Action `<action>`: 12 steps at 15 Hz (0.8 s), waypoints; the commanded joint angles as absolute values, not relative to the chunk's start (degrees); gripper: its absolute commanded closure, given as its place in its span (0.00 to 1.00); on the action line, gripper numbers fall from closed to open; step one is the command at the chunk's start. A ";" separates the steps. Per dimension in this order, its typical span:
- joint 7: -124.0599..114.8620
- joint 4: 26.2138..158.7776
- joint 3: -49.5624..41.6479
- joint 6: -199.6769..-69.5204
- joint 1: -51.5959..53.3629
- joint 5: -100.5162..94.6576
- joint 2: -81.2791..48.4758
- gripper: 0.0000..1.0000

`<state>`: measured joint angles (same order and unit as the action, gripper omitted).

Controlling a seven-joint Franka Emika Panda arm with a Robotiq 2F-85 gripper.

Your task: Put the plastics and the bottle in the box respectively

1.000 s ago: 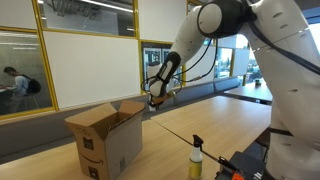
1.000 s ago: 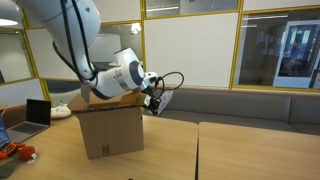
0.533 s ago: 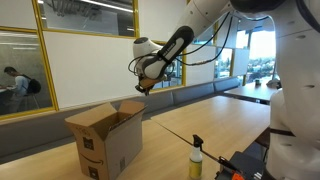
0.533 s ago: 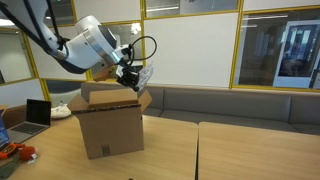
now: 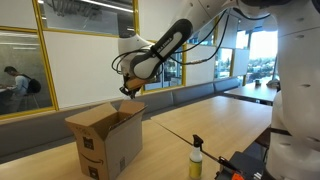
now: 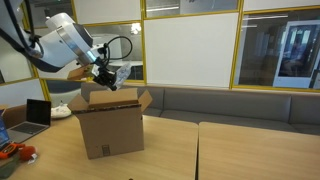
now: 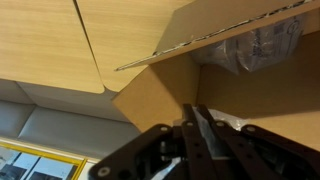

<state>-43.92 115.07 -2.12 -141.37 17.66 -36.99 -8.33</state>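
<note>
The bottle (image 5: 197,157) stands upright on the near bench (image 5: 240,120), well right of the box (image 5: 105,140). Farther back my pincer (image 6: 106,79) hangs over the open box, pinched shut on a scrap of the plastics (image 6: 121,73), and one crumpled piece (image 7: 265,45) lies inside. When I release, I expect the thin wrap could cling to the pincer or drift onto a flap (image 6: 146,99).

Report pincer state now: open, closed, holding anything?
Pincer: closed on a clear plastic piece, above the open box.
</note>
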 commanded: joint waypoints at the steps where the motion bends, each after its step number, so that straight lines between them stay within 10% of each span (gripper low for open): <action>1: -44.95 113.96 0.61 -146.24 15.25 -37.92 -12.35 0.88; 12: -40.55 103.32 -0.46 -154.06 16.87 -31.51 -31.19 0.88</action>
<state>-43.38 109.06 -0.21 -152.70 16.14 -34.93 -25.98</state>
